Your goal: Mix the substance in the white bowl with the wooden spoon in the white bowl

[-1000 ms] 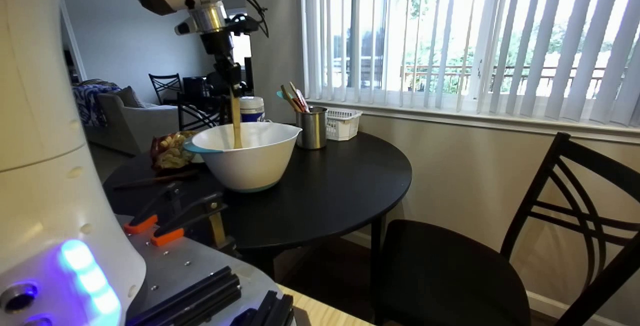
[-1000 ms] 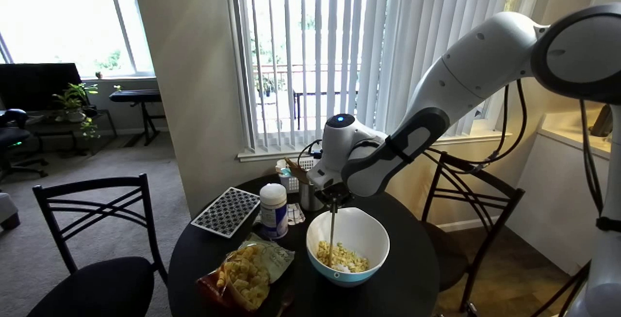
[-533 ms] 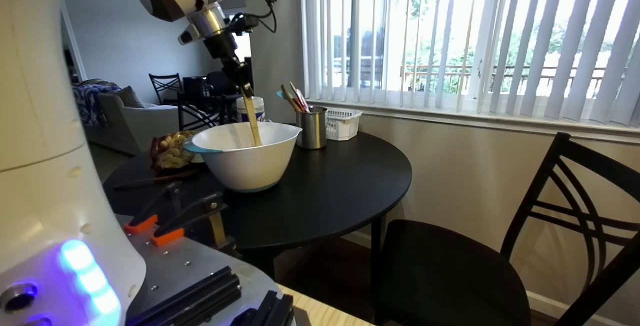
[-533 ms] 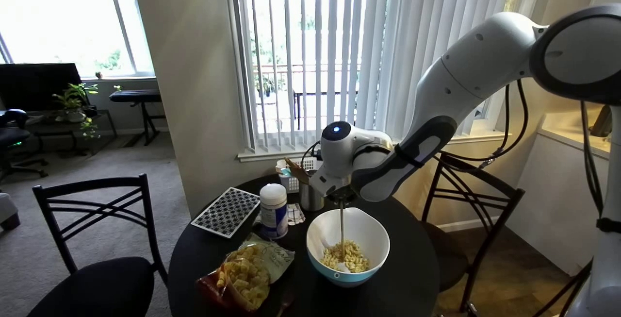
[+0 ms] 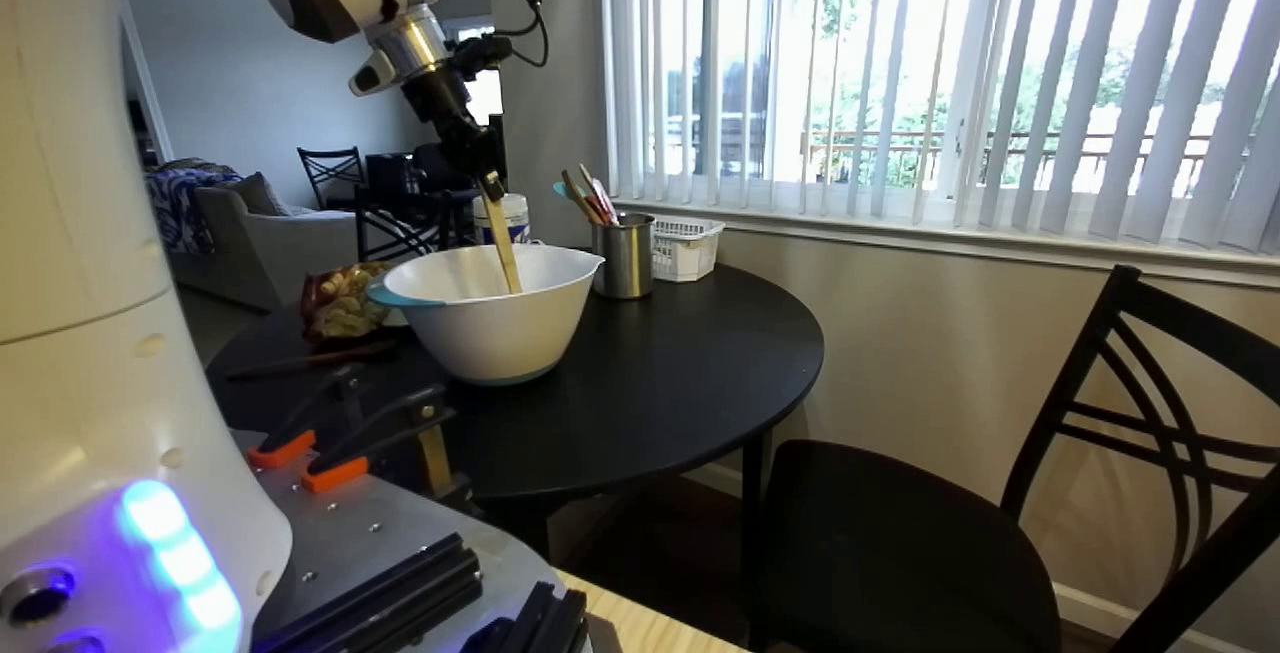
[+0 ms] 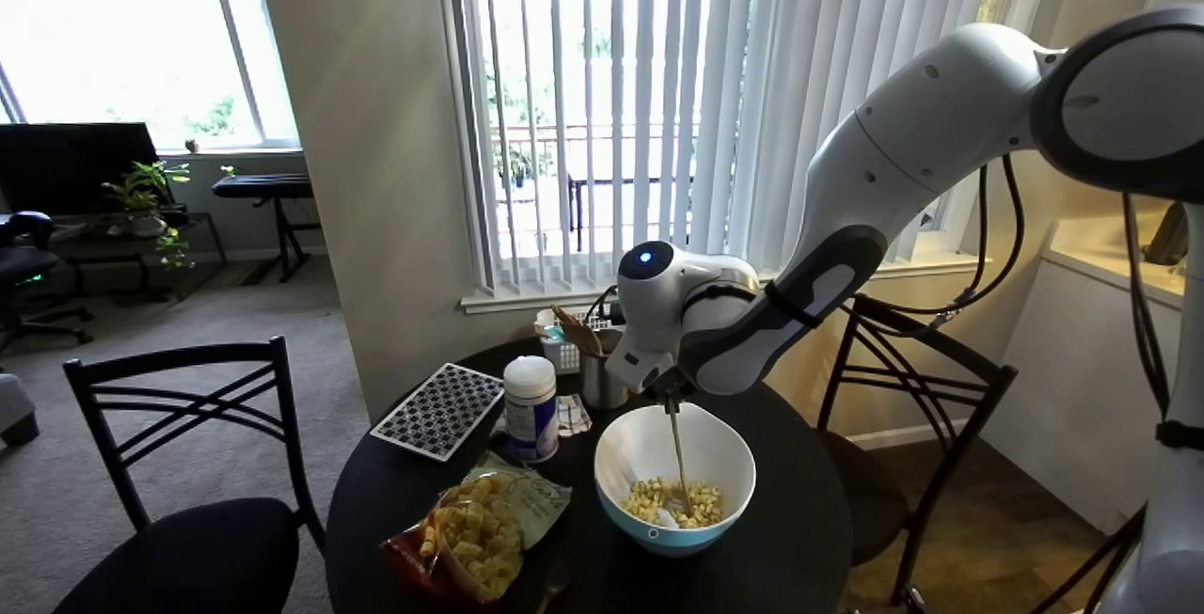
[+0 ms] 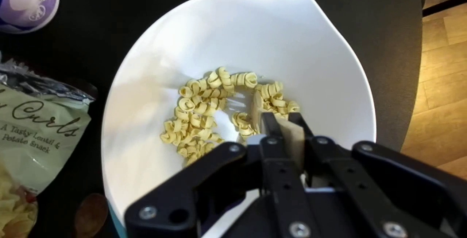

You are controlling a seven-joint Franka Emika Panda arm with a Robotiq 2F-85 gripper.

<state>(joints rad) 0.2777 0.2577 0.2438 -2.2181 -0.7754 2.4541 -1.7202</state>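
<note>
The large white bowl (image 5: 490, 338) stands on the black table and shows in all views (image 6: 724, 454) (image 7: 321, 55). Pale yellow curled pieces (image 7: 193, 128) lie in its bottom, with bare floor between them; they also show in an exterior view (image 6: 649, 499), while the bowl's wall hides them in the opposite view. My gripper (image 5: 492, 183) is above the bowl, its fingers (image 7: 284, 121) shut on the wooden spoon's handle (image 7: 297, 143). The spoon (image 5: 505, 251) slants down into the bowl. Its lower end is among the curls (image 6: 681, 464) and partly hidden by the fingers.
Beside the bowl are an open snack bag (image 6: 480, 529), a white-lidded canister (image 6: 531, 417) and a dark spoon (image 7: 91, 212). Behind stand a metal cup of utensils (image 5: 625, 258) and a white basket (image 5: 685, 251). A patterned panel (image 6: 439, 412) lies near the table's edge.
The gripper has moved across the bowl and tilted, so the spoon has gone from nearly upright to slanted. The spoon's lower end has moved through the curls, which have shifted. The bowl has stayed put.
</note>
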